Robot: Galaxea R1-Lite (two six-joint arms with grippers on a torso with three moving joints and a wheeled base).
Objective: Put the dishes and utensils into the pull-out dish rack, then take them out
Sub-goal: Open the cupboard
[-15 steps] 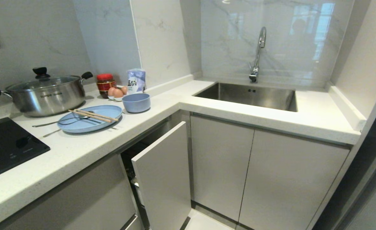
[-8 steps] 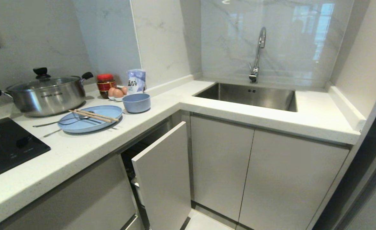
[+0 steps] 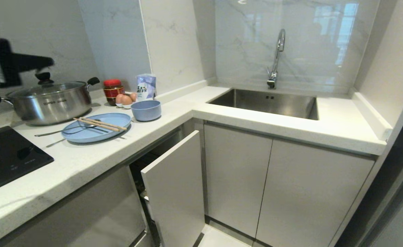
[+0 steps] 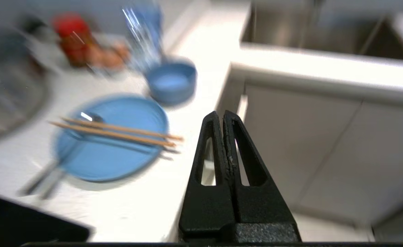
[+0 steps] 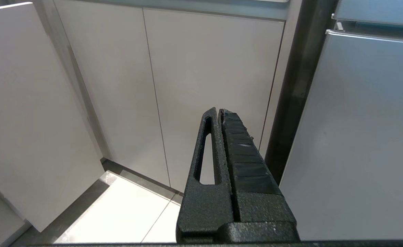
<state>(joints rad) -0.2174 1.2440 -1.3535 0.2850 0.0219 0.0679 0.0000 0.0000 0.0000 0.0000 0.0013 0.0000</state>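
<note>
Left tool raised level above the pot, fingers pressed together, empty, plate with chopsticks on worktop, right tool pressed together by cabinet doors.

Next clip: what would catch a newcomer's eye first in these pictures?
Probably the light-blue plate on the white counter left of the sink, with wooden chopsticks laid across it and the matching bowl just beside. Next, the cabinet front below the counter's corner, standing ajar. At the head view's upper left edge the left pincer, shut and empty, hovers above the steel pot.
</note>
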